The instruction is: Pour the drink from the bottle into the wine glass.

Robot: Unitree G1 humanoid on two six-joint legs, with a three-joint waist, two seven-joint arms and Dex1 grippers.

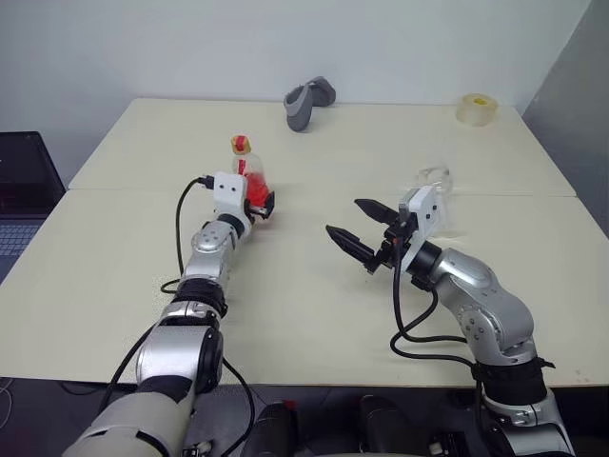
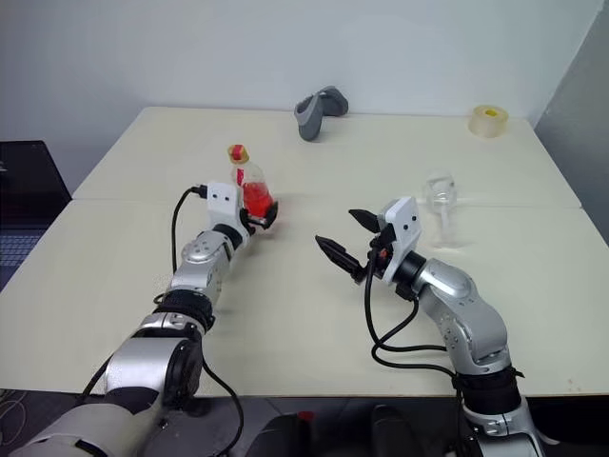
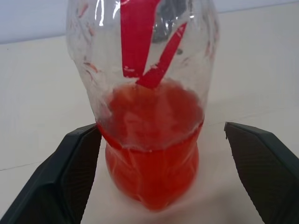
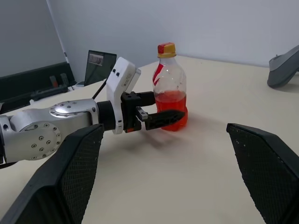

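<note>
Bottle (image 1: 245, 171) stands capped on the table (image 2: 314, 314), left of centre, the drink (image 3: 152, 154) filling its lower part. Left gripper (image 3: 161, 175) straddles its base, jaws spread, not yet closed: grasp step. Next, close squarely. Right gripper (image 1: 366, 228) hangs spread near the glass (image 2: 440, 195), far right. Right wrist view shows the cap (image 4: 167, 50).
</note>
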